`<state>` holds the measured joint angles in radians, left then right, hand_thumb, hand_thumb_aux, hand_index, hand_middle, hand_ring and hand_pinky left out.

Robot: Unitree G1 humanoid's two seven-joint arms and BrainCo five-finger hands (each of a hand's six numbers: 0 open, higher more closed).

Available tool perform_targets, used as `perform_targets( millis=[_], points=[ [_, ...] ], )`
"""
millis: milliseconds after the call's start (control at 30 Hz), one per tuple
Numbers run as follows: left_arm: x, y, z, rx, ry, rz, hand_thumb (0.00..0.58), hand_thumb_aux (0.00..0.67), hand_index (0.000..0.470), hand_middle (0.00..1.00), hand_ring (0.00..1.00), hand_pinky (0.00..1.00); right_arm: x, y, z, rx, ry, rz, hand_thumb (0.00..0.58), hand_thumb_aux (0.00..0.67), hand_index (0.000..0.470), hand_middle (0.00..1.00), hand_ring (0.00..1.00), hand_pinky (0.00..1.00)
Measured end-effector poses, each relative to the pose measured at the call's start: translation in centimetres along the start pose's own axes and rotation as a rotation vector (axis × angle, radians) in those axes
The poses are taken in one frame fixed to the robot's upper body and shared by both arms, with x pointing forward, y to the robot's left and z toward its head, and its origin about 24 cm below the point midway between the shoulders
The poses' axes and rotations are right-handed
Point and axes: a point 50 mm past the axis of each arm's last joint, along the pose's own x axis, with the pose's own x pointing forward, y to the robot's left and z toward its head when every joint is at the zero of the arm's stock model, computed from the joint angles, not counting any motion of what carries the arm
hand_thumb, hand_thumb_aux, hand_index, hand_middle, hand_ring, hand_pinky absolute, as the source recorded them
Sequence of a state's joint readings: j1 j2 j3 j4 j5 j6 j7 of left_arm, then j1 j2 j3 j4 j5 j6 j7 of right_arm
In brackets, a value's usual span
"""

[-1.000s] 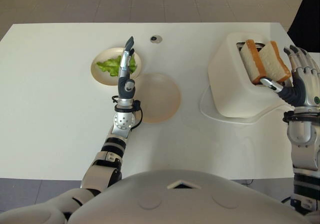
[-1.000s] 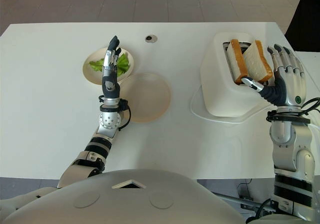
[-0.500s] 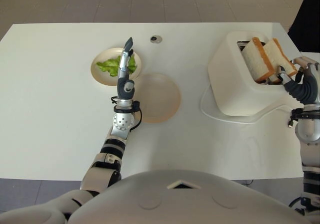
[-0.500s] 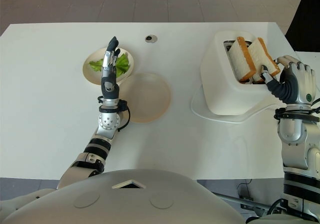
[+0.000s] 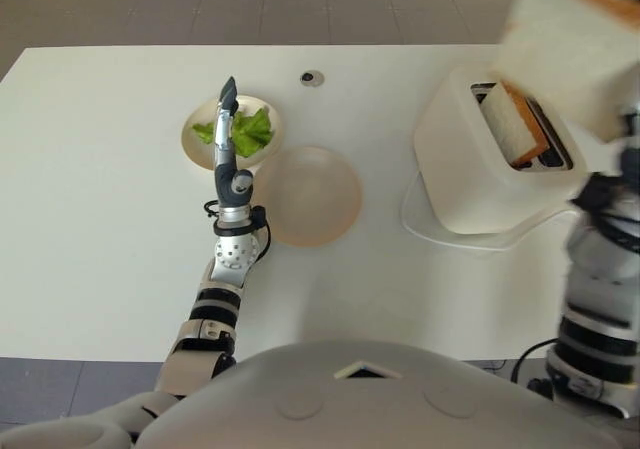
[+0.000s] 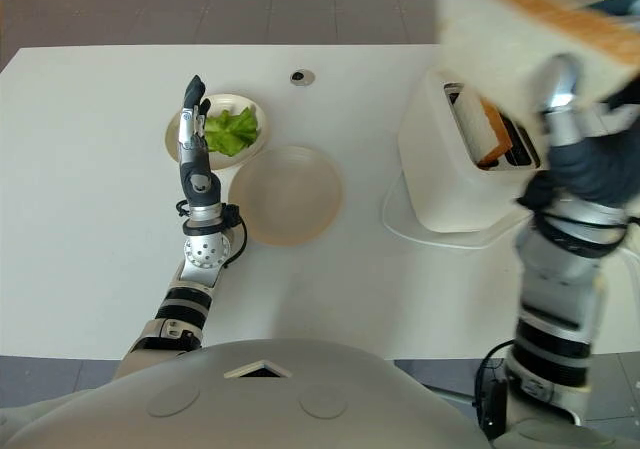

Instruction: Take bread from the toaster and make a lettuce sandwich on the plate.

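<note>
- Bread slice (image 6: 530, 24) is held high, close to the camera and blurred, above the toaster (image 5: 470, 184). The right hand (image 6: 588, 159) sits right under it, and its fingers (image 6: 556, 84) look closed on the slice's lower edge.
- Second slice (image 5: 517, 126) stands in a slot of the toaster, below the right hand and to its left, with its top sticking out.
- Left hand (image 5: 228, 139) stands upright over the table (image 5: 100, 219), fingers straight and pressed together, pinching nothing.
- Bowl (image 5: 197, 147) of lettuce (image 5: 250, 129) lies just behind that hand's fingertips, which cover part of it. They do not touch it.
- Plate (image 5: 315, 199) lies just to the right of the left hand, close against the bowl, between the two hands.
- Cord (image 5: 415, 214) loops on the table along the toaster's near side, below the right hand.
- Small round fitting (image 5: 313, 77) sits in the table beyond the bowl, well apart from both hands.
</note>
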<state>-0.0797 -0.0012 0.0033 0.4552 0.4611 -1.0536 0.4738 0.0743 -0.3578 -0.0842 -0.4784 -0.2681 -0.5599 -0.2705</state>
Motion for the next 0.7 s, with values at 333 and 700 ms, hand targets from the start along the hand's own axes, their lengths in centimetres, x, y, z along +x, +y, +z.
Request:
perform_targets(
  millis=[333,700],
  points=[
    [1.5,4.8,-2.1,0.503,0.070,0.022,0.000,0.000,0.000,0.00,0.00,0.00,-6.8,13.9,-6.5,0.404,0.523,0.494,0.580,0.670,0.470,1.00,1.00,1.00],
    [1.0,6.4,-7.5,0.928,0.333,-0.268,0.000,0.000,0.000,0.00,0.00,0.00,-9.8,13.5,-8.4,0.075,0.497,0.680,0.580,0.670,0.470,0.89,0.89,0.89]
  ],
)
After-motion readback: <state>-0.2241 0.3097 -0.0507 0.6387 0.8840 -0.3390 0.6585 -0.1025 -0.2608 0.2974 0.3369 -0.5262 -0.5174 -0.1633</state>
